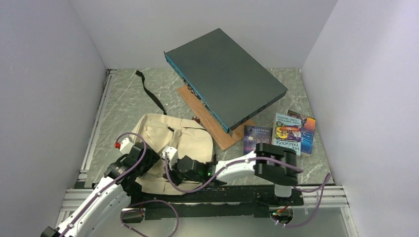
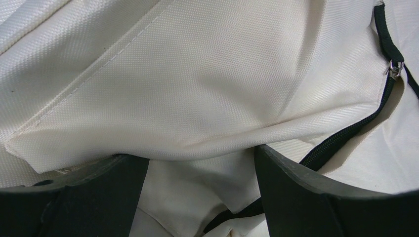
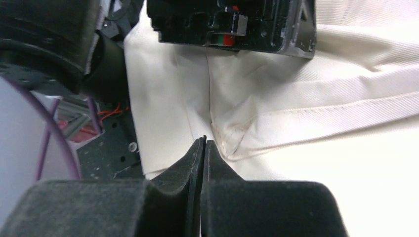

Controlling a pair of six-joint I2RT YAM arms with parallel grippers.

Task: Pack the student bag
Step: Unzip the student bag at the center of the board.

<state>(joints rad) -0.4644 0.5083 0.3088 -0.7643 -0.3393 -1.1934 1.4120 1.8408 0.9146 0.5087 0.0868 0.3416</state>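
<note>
Left hand [image 2: 197, 157] spread over student bag [image 2: 197, 74] — right hand [image 3: 203, 143] pinched closed.

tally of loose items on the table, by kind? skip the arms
Cream canvas backpack with black straps: 1
Dark grey flat box: 1
Brown wooden board: 1
Books: 3 (purple, teal-and-white, blue-and-orange)
Total: 6

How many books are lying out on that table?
3. All lie right of the student bag: a purple book nearest it, a pale-blue book in the middle, an orange-and-blue book farthest right, partly under the middle one. Others may be hidden.
</note>
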